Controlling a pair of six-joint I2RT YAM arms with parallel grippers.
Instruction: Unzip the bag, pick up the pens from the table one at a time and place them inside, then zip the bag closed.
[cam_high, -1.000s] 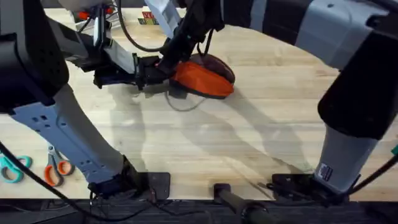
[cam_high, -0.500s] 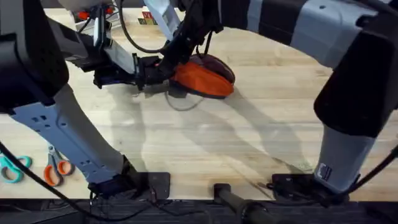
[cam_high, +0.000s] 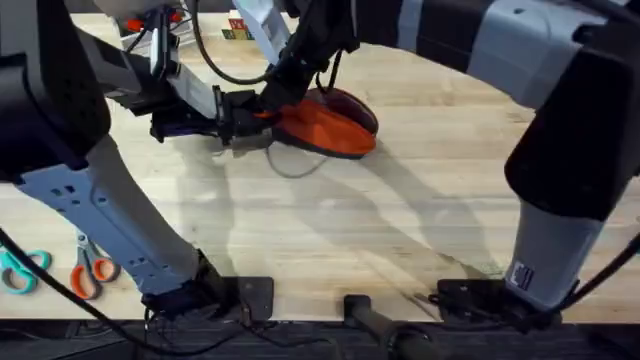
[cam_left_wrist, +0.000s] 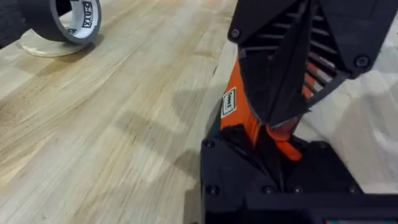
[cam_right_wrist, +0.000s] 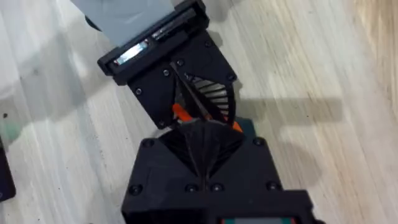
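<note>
Overall, the light wooden plank worktop (cam_high: 400, 220) carries every item. Both arms reach from their bases at the near edge toward the far centre of the worktop, where they meet at one end of the bag.

The bag (cam_high: 325, 125), an orange fabric pouch with a dark base, lies on the worktop at far centre. Its dark maroon far side faces away from the arm bases. A thin loop of cord lies on the wood just beside its near edge.

The left end effector (cam_high: 262, 113) approaches the bag's left end from the left. In the left wrist view, the left end effector (cam_left_wrist: 273, 146) is clamped on an orange fold of the bag (cam_left_wrist: 239, 115), which bears a small white label. The right end effector (cam_high: 272, 98) comes down on the same end from above. In the right wrist view, the right end effector (cam_right_wrist: 198, 134) is closed against the left one, with a sliver of orange fabric (cam_right_wrist: 181, 112) between them; whether it grips that fabric cannot be told.

A roll of dark tape (cam_left_wrist: 62, 18) rests on a pale disc on the worktop, well apart from the bag. Orange-handled scissors (cam_high: 92, 270) and teal-handled scissors (cam_high: 20, 268) lie near the left arm's base.
</note>
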